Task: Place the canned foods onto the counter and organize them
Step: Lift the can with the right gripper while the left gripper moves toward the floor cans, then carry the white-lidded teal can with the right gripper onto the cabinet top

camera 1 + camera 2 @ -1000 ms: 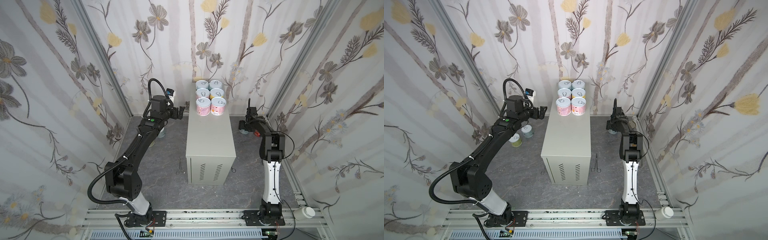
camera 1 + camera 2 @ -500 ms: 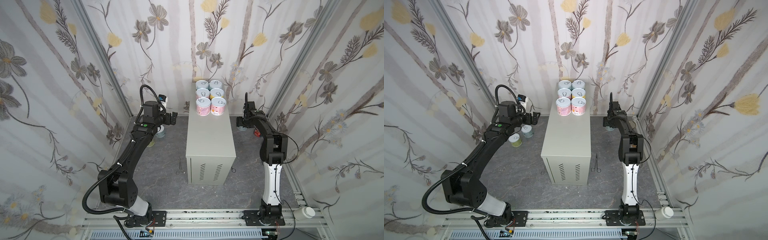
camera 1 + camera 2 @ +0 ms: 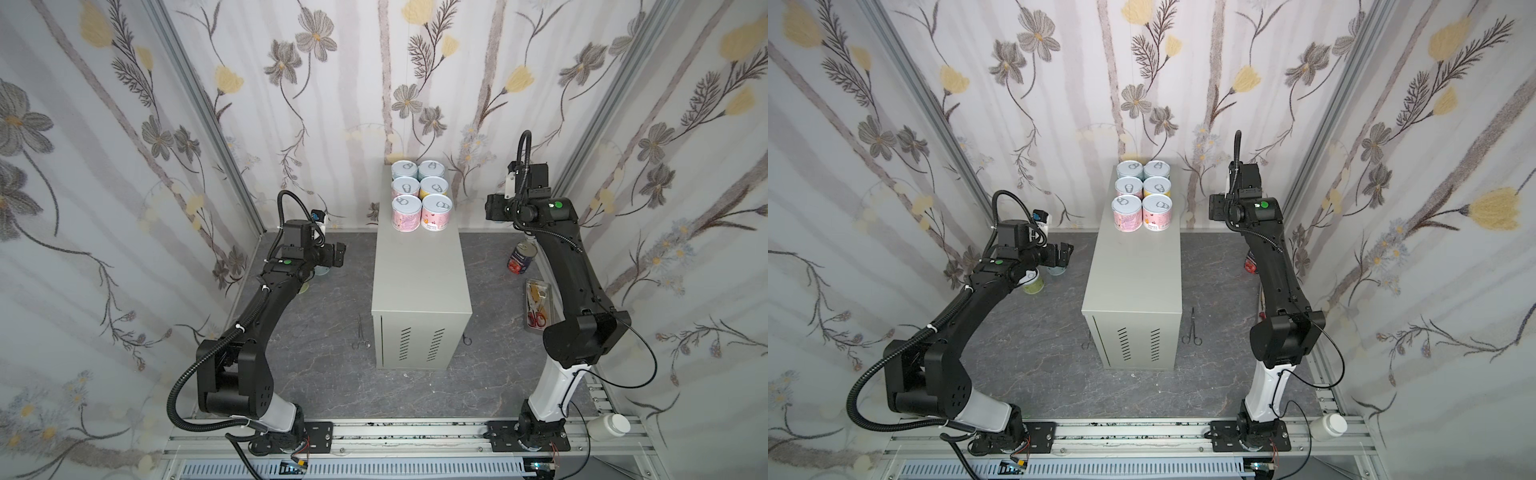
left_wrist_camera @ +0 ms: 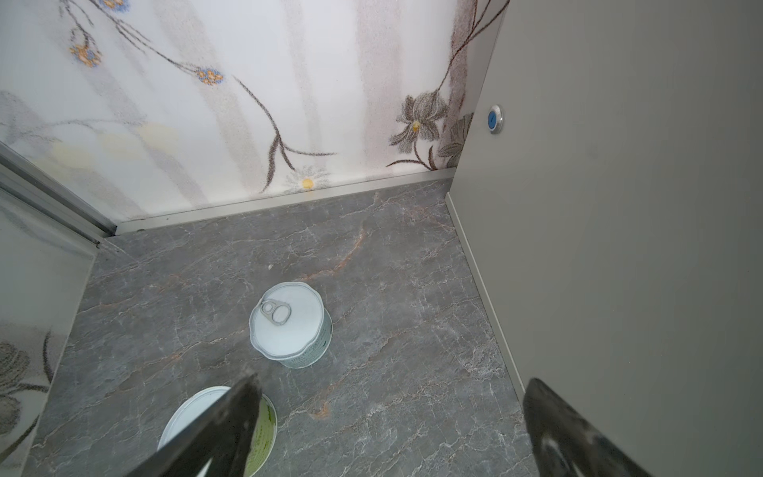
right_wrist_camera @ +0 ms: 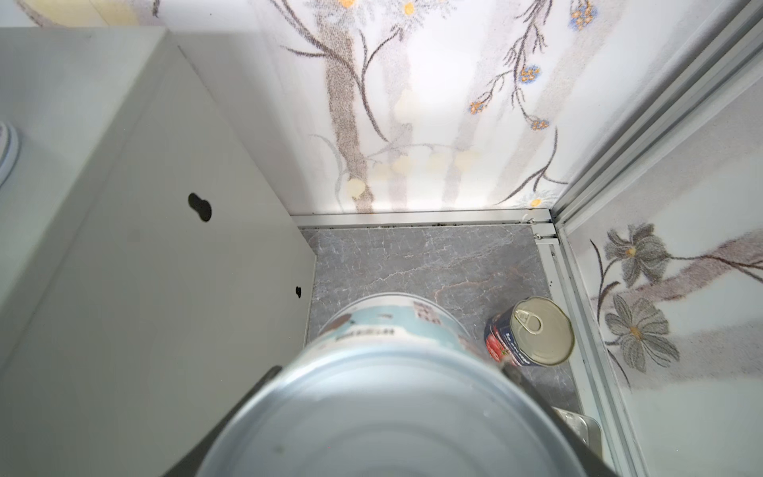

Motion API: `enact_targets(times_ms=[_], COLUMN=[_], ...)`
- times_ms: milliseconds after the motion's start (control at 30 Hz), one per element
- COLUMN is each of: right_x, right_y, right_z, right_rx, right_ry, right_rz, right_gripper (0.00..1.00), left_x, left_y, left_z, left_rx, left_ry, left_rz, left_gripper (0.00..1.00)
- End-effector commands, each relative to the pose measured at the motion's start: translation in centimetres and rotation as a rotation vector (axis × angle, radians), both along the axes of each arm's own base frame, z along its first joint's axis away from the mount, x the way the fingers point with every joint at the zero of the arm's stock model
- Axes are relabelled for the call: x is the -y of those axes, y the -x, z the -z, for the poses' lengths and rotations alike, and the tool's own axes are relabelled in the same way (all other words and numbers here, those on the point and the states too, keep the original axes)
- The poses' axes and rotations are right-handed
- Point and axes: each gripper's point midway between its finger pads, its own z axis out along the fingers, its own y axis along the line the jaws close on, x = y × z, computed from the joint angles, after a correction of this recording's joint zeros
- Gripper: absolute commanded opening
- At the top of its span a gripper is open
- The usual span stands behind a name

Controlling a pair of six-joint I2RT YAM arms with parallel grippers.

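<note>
Your right fingers (image 5: pixel 256 392) are clamped on a blue can (image 5: pixel 392 326). You hold it up in the air, off the floor (image 3: pixel 324 365). It is at 2 o'clock from the middle of the surface (image 3: pixel 419 270), near the right edge. In both top views your arm hides this can.

Six cans (image 3: pixel 433 187) stand on the surface at its 12 o'clock end. They make a neat block, two across and three deep, packed close together. The two nearest you are pink.

Your left fingers (image 4: pixel 223 433) are wide apart and hold nothing. They hang over the floor at 9 o'clock from the surface, close to its left wall. Two cans stand on the floor there. A pale can (image 4: pixel 289 326) stands upright just ahead of the fingers. A green can (image 4: pixel 262 433) is partly hidden behind one finger. These two are near each other but do not touch.

A tomato can (image 3: pixel 519 257) sits on the floor at 3 o'clock from the surface, close to the right wall. At 4 o'clock a tray (image 3: pixel 545 291) holds scissors (image 3: pixel 537 318) with red handles. A thin metal tool (image 3: pixel 360 332) lies on the floor at 7 o'clock, just beside the front of the surface. A white bottle (image 3: pixel 609 426) lies on the rail at 5 o'clock, well apart from the cans.
</note>
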Motion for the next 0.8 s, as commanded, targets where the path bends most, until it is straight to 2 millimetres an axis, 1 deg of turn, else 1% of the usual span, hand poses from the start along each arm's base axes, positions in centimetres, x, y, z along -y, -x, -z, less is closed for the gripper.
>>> enact_targets(times_ms=[0,133,333,400,433,467,533,633,767], right_x=[-1.0,-2.7,-4.6,-5.3,-5.9,-6.1,-6.9,-8.1,-9.6], right_y=[2.5,5.5,9.7,10.8,11.1,12.4,13.6,15.0,16.3], right_z=[-3.3,-6.3,-9.5,-9.8,-9.6,-10.6,-10.9,-10.7,-9.9], right_rx=[0.049,0.095,0.136,0.135,0.124,0.146,0.147,0.128,0.092], right_ry=[-0.007,-0.021,-0.08,-0.086,-0.087,-0.09,-0.082,-0.083,-0.064], right_rz=[-0.028,-0.071,-0.153,-0.179,-0.198,-0.213,-0.24,-0.277,-0.306], right_gripper=[0.41,0.42,0.43,0.43,0.43,0.43,0.43,0.43,0.43], left_x=[0.1,0.1,0.3,0.4,0.4,0.4,0.3,0.4,0.5], left_y=[-0.4,-0.3,-0.3,-0.3,-0.3,-0.2,-0.2,-0.2,-0.2], left_z=[-0.6,-0.6,-0.7,-0.6,-0.5,-0.5,-0.4,-0.3,-0.3], left_rx=[0.029,0.028,0.024,0.021,0.018,0.019,0.014,0.01,0.008], left_ry=[0.003,0.002,0.017,0.022,0.023,0.022,0.017,0.016,0.023], left_rz=[0.007,0.007,0.013,0.017,0.017,0.018,0.015,0.016,0.021], left_gripper=[1.0,1.0,1.0,1.0,1.0,1.0,1.0,1.0,1.0])
